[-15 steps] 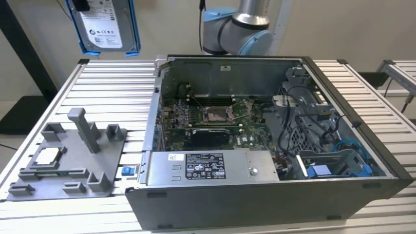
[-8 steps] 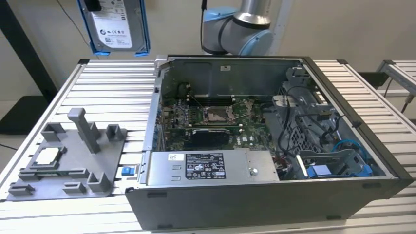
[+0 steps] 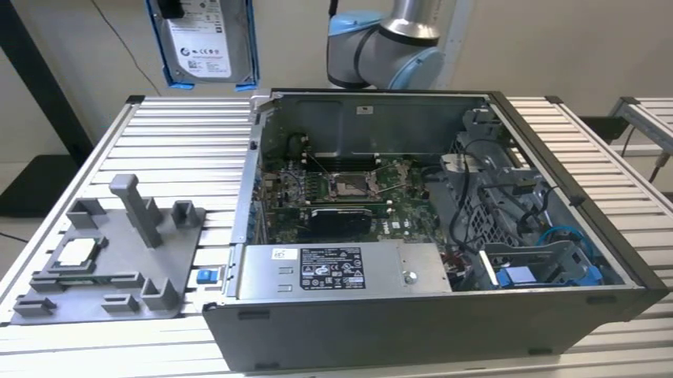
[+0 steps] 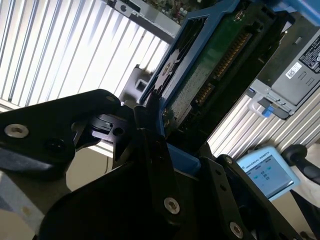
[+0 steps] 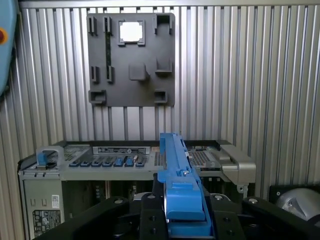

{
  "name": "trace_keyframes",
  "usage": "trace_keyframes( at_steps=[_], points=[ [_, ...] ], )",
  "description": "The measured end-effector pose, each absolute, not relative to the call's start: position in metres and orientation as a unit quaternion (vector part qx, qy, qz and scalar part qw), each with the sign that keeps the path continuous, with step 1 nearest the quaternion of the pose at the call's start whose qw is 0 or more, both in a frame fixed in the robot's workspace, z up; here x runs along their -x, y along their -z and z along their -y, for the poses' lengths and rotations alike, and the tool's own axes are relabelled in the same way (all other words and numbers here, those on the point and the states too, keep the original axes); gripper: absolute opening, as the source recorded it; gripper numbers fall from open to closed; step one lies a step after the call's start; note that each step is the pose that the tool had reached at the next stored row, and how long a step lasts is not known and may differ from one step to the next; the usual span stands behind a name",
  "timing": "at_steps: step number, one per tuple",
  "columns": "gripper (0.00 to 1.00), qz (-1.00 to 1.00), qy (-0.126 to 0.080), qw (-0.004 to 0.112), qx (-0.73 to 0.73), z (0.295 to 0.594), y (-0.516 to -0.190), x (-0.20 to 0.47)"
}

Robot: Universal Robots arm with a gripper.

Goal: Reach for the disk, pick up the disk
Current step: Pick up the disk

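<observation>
The disk (image 3: 205,39), a silver drive with a white label and blue side rails, hangs upright in the air above the table's far side, at the exterior view's left of the open computer case (image 3: 421,236). In the first wrist view the disk (image 5: 175,165) stands edge-on, and my gripper (image 5: 182,206) is shut on its blue rail end. In the second wrist view the disk (image 4: 210,75) shows its green circuit-board side, with the black fingers (image 4: 150,125) of my gripper (image 4: 167,137) clamped on it.
A grey fixture plate (image 3: 116,260) with posts holds a small square silver chip (image 3: 76,253) at the exterior view's left. Inside the case sit a labelled power supply (image 3: 336,272) and a blue bracket (image 3: 526,276). The arm's base (image 3: 384,47) stands behind the case.
</observation>
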State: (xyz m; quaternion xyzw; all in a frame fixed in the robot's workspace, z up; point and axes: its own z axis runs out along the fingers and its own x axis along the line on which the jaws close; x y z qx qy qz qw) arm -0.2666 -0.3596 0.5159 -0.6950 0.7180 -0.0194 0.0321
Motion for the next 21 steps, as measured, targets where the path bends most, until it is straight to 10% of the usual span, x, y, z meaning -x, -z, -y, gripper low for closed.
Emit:
trace_keyframes(
  at_steps=[21],
  points=[
    [0.00, -0.718, 0.019, 0.032, 0.695, 0.360, -0.516, 0.211]
  ],
)
